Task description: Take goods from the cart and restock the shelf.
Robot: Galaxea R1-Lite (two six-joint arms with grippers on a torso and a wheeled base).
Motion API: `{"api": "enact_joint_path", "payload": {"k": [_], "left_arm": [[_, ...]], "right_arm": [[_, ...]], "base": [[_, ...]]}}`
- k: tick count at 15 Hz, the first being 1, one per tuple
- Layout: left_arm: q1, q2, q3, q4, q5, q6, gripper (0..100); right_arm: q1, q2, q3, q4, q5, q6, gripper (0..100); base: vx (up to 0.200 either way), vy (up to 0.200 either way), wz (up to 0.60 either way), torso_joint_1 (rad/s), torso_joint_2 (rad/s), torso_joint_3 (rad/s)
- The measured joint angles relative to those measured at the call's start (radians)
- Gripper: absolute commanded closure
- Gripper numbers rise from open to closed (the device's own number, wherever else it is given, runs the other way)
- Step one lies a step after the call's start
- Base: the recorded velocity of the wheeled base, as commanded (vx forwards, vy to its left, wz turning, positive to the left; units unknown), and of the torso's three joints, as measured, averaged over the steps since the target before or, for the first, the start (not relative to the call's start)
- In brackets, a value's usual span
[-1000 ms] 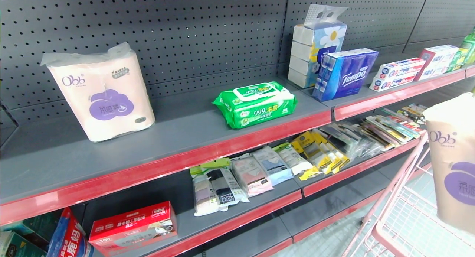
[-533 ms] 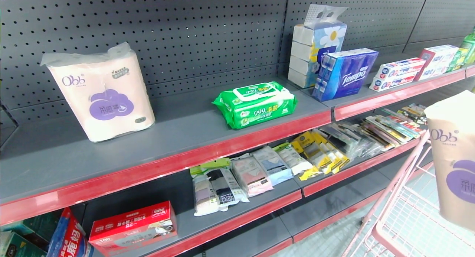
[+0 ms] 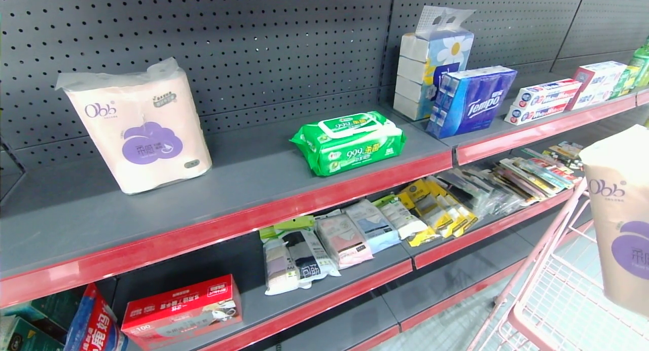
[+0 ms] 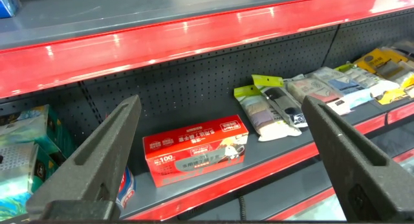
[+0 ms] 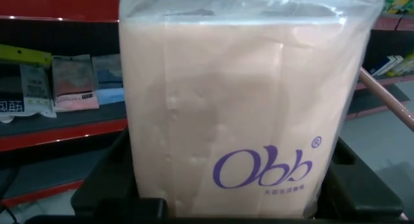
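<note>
At the head view's right edge, the pack of toilet rolls [image 3: 621, 214] hangs upright above the pink wire cart [image 3: 537, 295], well apart from the shelf [image 3: 243, 188]. The right gripper [image 5: 233, 182] pinches it: the dark fingers [image 5: 107, 182] press against both of its sides, and the pale wrapper rises between them. Purple lettering sits on the pack's face, with part of a purple cloud-shaped mark below it in the head view.

A second pack [image 3: 139, 128] with the same purple lettering and cloud mark stands on the shelf's top board at the left. A green wipes pack [image 3: 349, 142] lies flat nearer the middle, printed in white and yellow.

The left gripper [image 4: 223, 166] is spread wide with nothing between its fingers. It faces a lower board, where a red box [image 4: 194, 149] with white print lies.
</note>
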Motion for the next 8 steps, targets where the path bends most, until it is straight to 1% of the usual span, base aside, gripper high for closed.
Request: {"api": "enact_joint_path", "payload": {"k": [8], "left_arm": [[0.000,0.000,0.000,0.000,0.000,0.000,0]], "right_arm": [[0.000,0.007,0.000,0.000,0.000,-0.010,100]], "base": [[0.000,0.000,0.00,0.000,0.00,0.000]]}}
